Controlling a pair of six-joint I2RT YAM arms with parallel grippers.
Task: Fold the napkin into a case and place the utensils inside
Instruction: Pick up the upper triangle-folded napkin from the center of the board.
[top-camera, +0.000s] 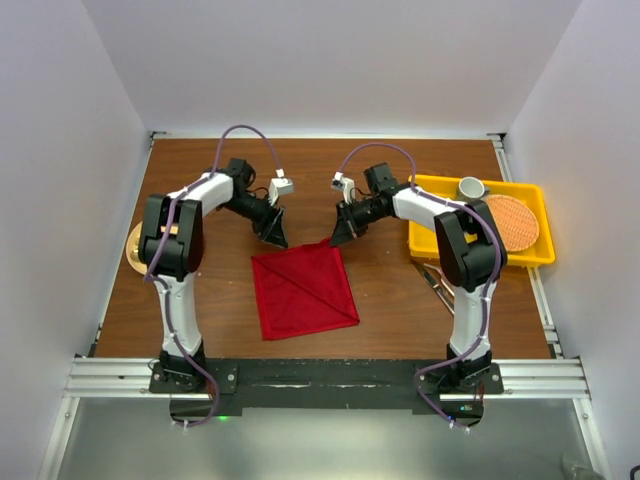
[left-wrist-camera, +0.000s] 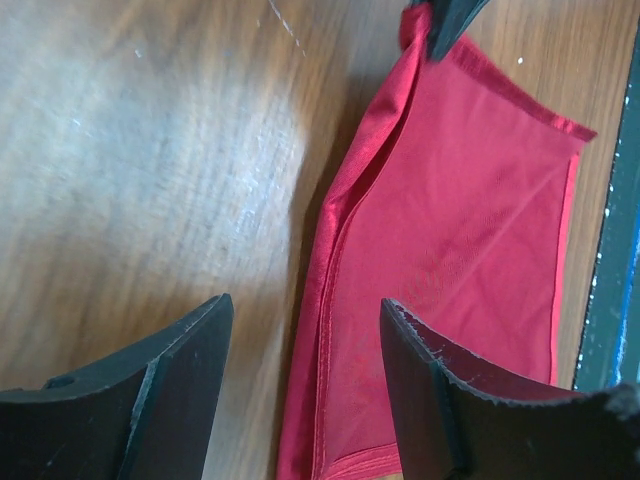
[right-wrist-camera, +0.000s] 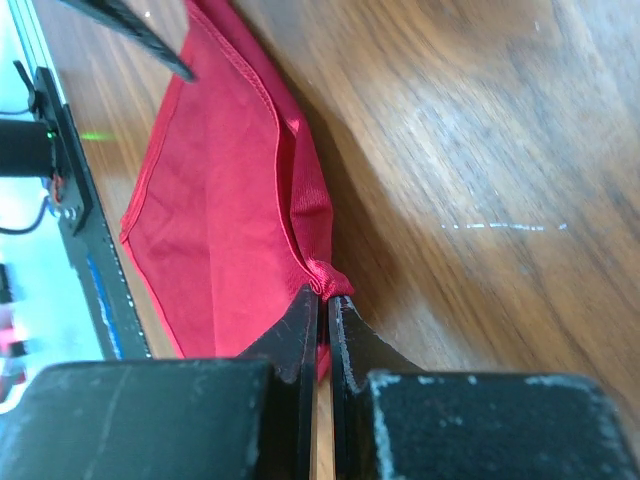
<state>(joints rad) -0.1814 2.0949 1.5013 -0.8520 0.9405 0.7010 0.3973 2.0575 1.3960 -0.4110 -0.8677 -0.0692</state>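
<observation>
The deep-red napkin (top-camera: 305, 290) lies on the wooden table as a folded, layered square; no case is in view. My left gripper (top-camera: 272, 232) hovers open over the napkin's far left corner, with the doubled hem (left-wrist-camera: 335, 300) showing between its fingers and nothing held. My right gripper (top-camera: 340, 232) is at the far right corner, shut on the bunched hem of the napkin (right-wrist-camera: 225, 190); its jaws (right-wrist-camera: 322, 297) pinch the fabric at their tips. The silver utensils (top-camera: 438, 285) lie on the table by the right arm, partly hidden behind it.
A yellow tray (top-camera: 530, 200) stands at the right with a small cup (top-camera: 472, 187) and a round orange woven mat (top-camera: 512, 222) in it. A round tan disc (top-camera: 133, 248) lies behind the left arm. The black base rail (top-camera: 320, 378) runs along the near edge.
</observation>
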